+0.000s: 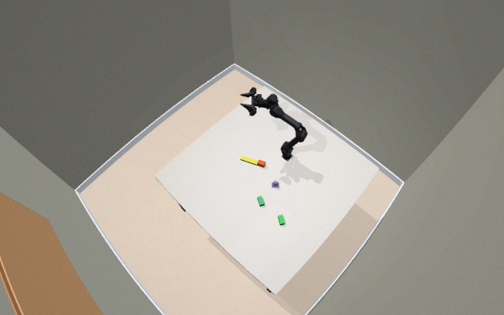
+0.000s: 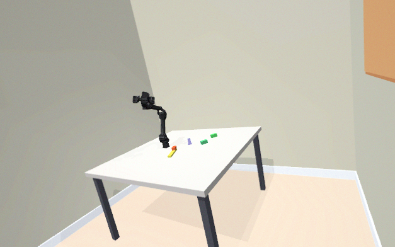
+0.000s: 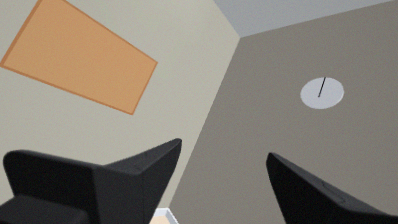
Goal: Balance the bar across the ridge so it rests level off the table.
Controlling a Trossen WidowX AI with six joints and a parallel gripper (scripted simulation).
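Note:
The yellow bar (image 1: 248,160) (image 2: 171,154) lies on the table (image 1: 221,201) (image 2: 154,171), with a red-orange block (image 1: 261,163) (image 2: 174,147) at one end. The small purple ridge (image 1: 275,184) (image 2: 189,141) stands on the table, apart from the bar. My gripper (image 1: 241,100) (image 3: 223,151) is open and empty, raised high above the table near its back edge, far from the bar and the ridge. In the wrist view its two black fingertips stand wide apart, with only walls between them.
Two green blocks (image 1: 260,201) (image 1: 281,219) lie on the table beyond the ridge; they also show in the exterior view. The arm's base stands near the bar and the ridge. An orange panel (image 3: 85,57) and a white disc (image 3: 322,93) are on the walls.

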